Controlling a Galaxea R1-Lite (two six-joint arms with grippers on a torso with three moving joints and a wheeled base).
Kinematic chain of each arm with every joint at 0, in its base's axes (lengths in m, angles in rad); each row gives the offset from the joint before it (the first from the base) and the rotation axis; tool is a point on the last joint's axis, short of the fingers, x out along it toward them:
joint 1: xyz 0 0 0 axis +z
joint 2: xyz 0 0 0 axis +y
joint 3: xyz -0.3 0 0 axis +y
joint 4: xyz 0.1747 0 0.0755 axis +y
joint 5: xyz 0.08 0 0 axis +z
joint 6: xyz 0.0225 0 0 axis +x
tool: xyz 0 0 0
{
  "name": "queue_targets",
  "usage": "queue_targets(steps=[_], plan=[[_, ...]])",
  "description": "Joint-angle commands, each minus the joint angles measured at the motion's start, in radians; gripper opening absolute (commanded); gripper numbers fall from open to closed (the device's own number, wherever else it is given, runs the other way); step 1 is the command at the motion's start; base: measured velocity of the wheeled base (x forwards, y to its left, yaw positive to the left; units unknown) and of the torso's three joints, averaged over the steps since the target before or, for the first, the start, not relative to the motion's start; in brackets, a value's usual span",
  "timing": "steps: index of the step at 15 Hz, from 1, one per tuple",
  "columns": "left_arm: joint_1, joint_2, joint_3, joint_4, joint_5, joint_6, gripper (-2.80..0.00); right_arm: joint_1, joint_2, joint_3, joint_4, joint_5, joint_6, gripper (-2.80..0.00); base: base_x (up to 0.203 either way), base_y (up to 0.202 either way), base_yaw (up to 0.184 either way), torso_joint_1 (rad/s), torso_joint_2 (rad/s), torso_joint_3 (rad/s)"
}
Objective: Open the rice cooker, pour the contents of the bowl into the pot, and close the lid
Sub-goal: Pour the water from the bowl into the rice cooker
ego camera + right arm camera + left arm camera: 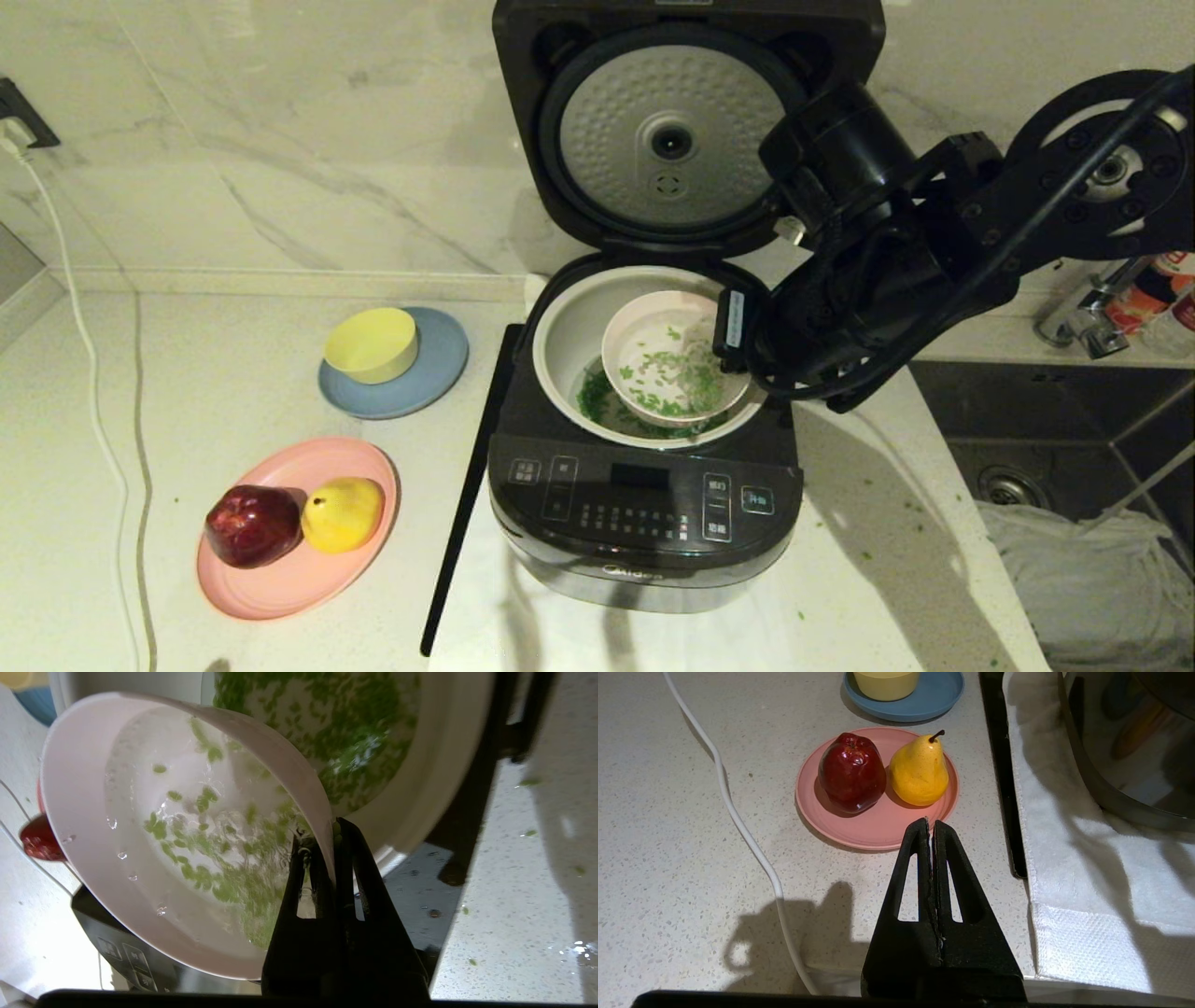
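The rice cooker (644,523) stands mid-counter with its lid (667,140) swung upright, silver underside facing me. Inside sits the off-white pot (560,327). The pale pink bowl (653,373) hangs tilted over the pot's right half. Wet green contents (667,373) cling to the bowl's inside, and more lie in the pot (593,397). My right gripper (327,835) is shut on the rim of the bowl (140,812), one finger inside and one outside. My left gripper (930,823) is shut and empty, low over the counter left of the cooker.
A pink plate (289,579) with a red apple (250,525) and a yellow pear (344,513) lies front left. A yellow bowl (372,343) sits on a blue plate (439,373). A white cable (93,373) runs down the far left. The sink (1027,448) is at the right.
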Motion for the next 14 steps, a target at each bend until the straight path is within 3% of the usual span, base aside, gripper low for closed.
queue_targets(steps=[1, 9, 14], plan=[[0.000, -0.001, 0.008, 0.000, 0.000, 0.001, -2.80, 0.017, 0.034, 0.000, -0.003, -0.004, 0.005, -2.80, 0.000, 0.000, 0.000, 0.000, 0.00, 0.000], [0.000, -0.001, 0.008, 0.000, 0.000, 0.001, -2.80, 0.016, 0.066, 0.000, -0.049, -0.011, 0.005, -2.80, 0.000, 0.000, 0.000, 0.000, 0.00, 0.000], [0.000, -0.001, 0.008, 0.000, 0.000, 0.001, -2.80, 0.013, 0.059, 0.001, -0.085, -0.087, 0.000, -2.80, 0.000, 0.000, 0.000, 0.000, 0.00, 0.000]])
